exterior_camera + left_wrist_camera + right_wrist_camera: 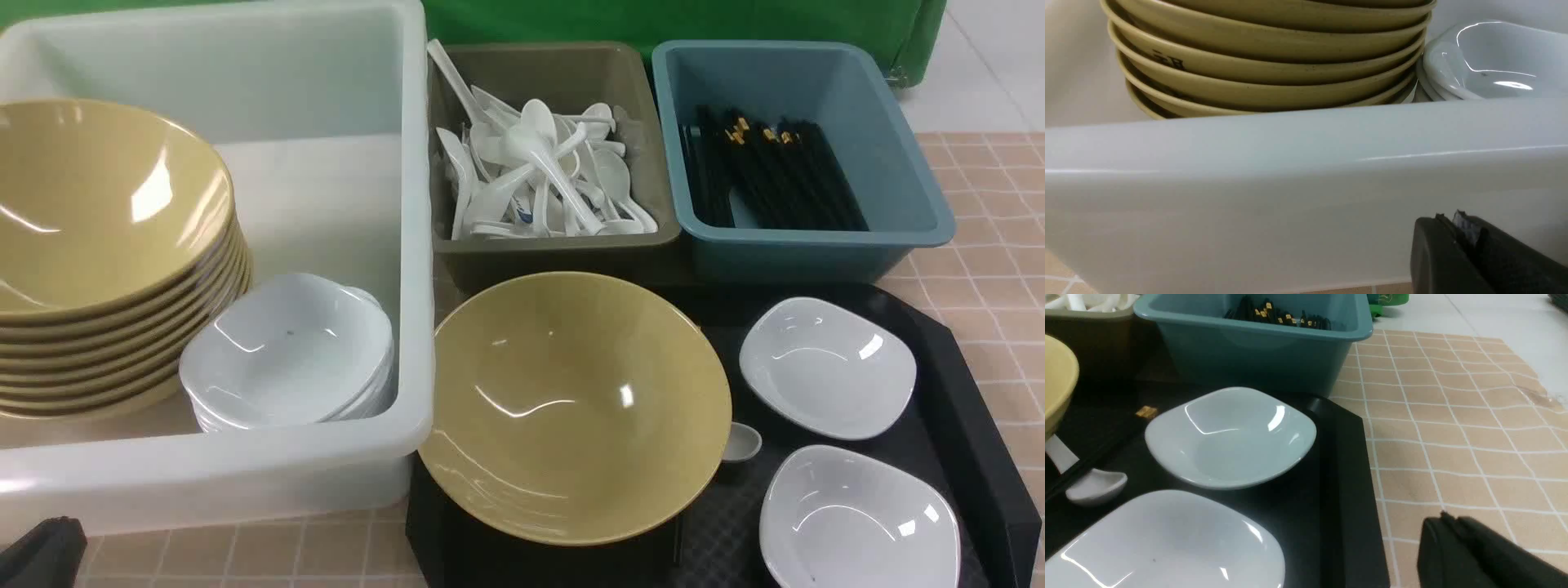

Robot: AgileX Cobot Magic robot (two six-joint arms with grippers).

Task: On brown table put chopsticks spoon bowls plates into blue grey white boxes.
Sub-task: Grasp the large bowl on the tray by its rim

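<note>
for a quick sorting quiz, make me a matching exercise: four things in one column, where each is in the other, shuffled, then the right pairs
Things
1. spoon pile
2. bundle of chopsticks
3. stack of yellow bowls
4. two separate white dishes

Places
A. in the white tub
B. on the black tray
C. in the olive-grey bin
D. in the blue bin

Pairs: 1-C, 2-D, 3-A, 4-B
</note>
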